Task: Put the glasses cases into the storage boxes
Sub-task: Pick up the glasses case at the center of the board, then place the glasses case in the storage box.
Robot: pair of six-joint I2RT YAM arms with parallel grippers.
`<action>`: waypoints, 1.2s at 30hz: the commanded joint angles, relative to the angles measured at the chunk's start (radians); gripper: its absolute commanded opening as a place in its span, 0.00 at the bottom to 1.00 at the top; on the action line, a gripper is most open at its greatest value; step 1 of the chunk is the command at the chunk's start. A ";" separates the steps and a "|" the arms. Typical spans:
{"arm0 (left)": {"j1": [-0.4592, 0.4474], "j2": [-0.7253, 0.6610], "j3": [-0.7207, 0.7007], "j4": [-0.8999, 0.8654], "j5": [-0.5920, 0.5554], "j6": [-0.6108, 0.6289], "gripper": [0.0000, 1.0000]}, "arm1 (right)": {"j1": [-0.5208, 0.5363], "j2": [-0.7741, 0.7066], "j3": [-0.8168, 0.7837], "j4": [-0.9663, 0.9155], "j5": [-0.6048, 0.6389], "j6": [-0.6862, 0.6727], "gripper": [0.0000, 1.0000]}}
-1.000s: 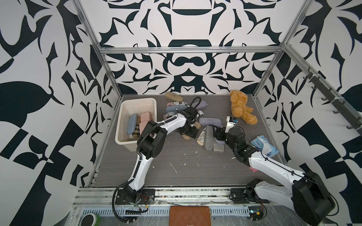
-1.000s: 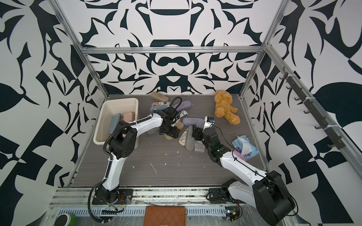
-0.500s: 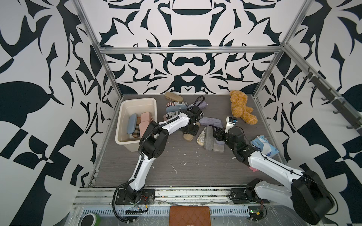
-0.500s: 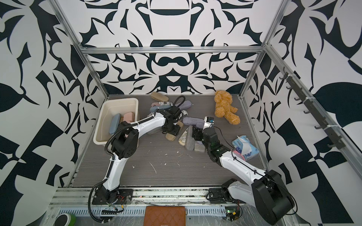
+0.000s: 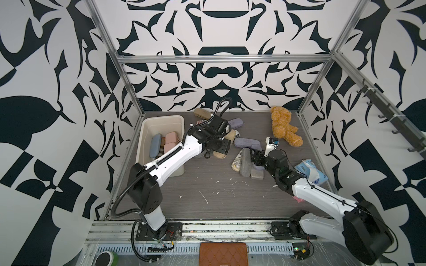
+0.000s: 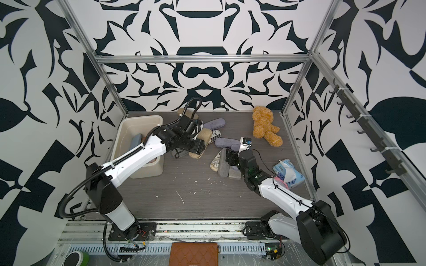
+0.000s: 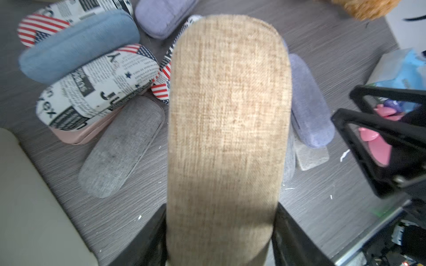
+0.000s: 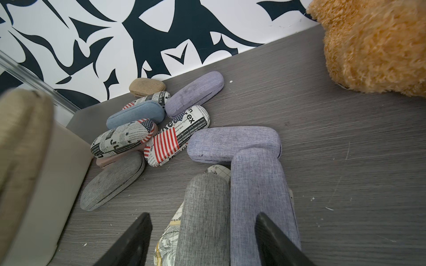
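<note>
Tan case (image 7: 228, 129): cloth-covered hard shell, judged light, stiff and grippy; clamped across its narrow width near one end by the left hand (image 7: 219, 232), held above the table (image 5: 207, 184) near the storage box (image 5: 161, 117). Right hand (image 8: 204, 221): jaws wide, empty, poised over a grey case (image 8: 202, 207) and lilac case (image 8: 258, 188) lying side by side. Only the top views show a blue case (image 5: 156, 145) and pink cases (image 5: 171, 137) in the box; the left wrist view shows the grip closest.

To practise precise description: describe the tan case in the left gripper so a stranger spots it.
Find the cream tub on the left. Beside it the left gripper clamps a tan woven case; the other tan case lies loose by the back wall.
</note>
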 commanded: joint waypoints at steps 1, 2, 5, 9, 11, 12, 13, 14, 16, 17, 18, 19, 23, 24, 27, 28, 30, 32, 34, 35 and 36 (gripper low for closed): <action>0.007 -0.114 -0.004 -0.075 -0.055 -0.008 0.63 | -0.002 -0.011 0.007 0.032 -0.007 -0.002 0.74; 0.018 -0.156 0.005 -0.098 -0.087 -0.002 0.63 | -0.002 -0.007 0.007 0.033 -0.007 0.000 0.74; 0.083 -0.268 0.023 -0.191 -0.203 0.021 0.63 | -0.002 0.004 0.010 0.037 -0.019 0.006 0.74; 0.300 -0.420 -0.064 -0.252 -0.208 0.031 0.63 | -0.001 0.009 0.010 0.043 -0.023 0.011 0.74; 0.429 -0.475 -0.150 -0.240 -0.178 0.044 0.63 | -0.002 0.011 0.011 0.043 -0.025 0.010 0.74; 0.476 -0.490 -0.183 -0.230 -0.156 0.050 0.63 | -0.001 0.010 0.010 0.044 -0.026 0.011 0.74; 0.530 -0.497 -0.223 -0.208 -0.133 0.055 0.63 | -0.002 0.011 0.010 0.045 -0.026 0.012 0.74; 0.580 -0.496 -0.259 -0.184 -0.113 0.063 0.63 | -0.002 0.012 0.008 0.046 -0.027 0.013 0.74; 0.652 -0.468 -0.302 -0.160 -0.105 0.079 0.63 | -0.002 0.020 0.011 0.048 -0.027 0.014 0.74; 0.683 -0.440 -0.317 -0.154 -0.108 0.080 0.63 | -0.001 0.023 0.010 0.049 -0.027 0.013 0.74; 0.698 -0.419 -0.327 -0.144 -0.091 0.080 0.63 | -0.001 0.022 0.012 0.048 -0.028 0.013 0.74; 0.701 -0.395 -0.340 -0.128 -0.083 0.084 0.64 | -0.002 0.021 0.010 0.048 -0.028 0.012 0.74; 0.704 -0.246 -0.356 -0.122 -0.213 0.074 0.65 | -0.001 0.012 0.010 0.045 -0.030 0.011 0.74; 0.704 -0.213 -0.345 -0.132 -0.190 0.070 0.65 | -0.002 0.012 0.010 0.046 -0.031 0.012 0.74; 0.704 -0.154 -0.348 -0.116 -0.159 0.060 0.65 | -0.001 0.012 0.010 0.046 -0.031 0.012 0.74; 0.704 -0.141 -0.350 -0.117 -0.148 0.062 0.66 | -0.002 0.012 0.011 0.045 -0.032 0.011 0.74; 0.704 -0.114 -0.347 -0.134 -0.127 0.071 0.70 | -0.002 0.008 0.011 0.046 -0.035 0.010 0.74; 0.704 -0.103 -0.347 -0.154 -0.123 0.074 0.76 | -0.002 0.000 0.012 0.040 -0.040 0.008 0.74; 0.704 -0.119 -0.350 -0.161 -0.129 0.068 0.84 | -0.001 -0.007 0.012 0.036 -0.042 0.005 0.74; 0.704 -0.139 -0.346 -0.165 -0.122 0.068 0.89 | -0.001 -0.008 0.013 0.036 -0.039 0.004 0.75; 0.703 -0.165 -0.341 -0.166 -0.113 0.063 0.93 | -0.001 -0.006 0.012 0.035 -0.037 0.002 0.75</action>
